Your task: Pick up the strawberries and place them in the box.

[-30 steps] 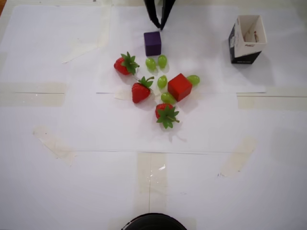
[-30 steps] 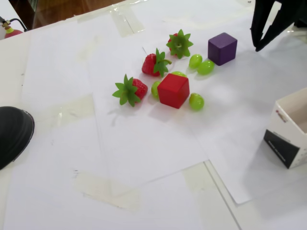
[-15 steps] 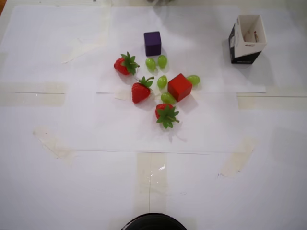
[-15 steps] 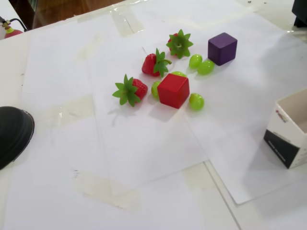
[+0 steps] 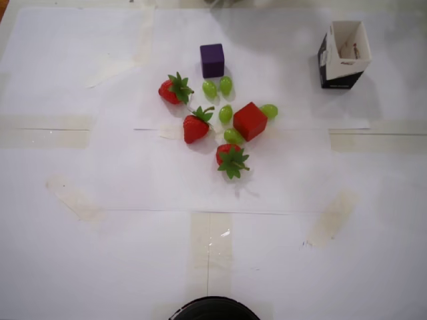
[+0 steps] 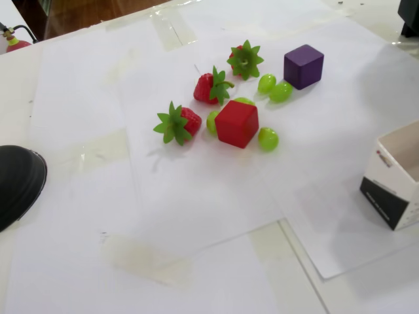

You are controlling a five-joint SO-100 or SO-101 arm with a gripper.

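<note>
Of the robot only a small black part [image 6: 410, 18] shows, cut by the upper right edge of the fixed view, too little to tell its shape or markings.

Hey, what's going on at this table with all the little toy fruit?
Nothing is being handled right now: no arm reaches over the paper. Three toy strawberries lie loose in the middle among green grapes, a red cube and a purple cube. They are meant to go into the box standing open off to the side, and none is in it yet.
</note>
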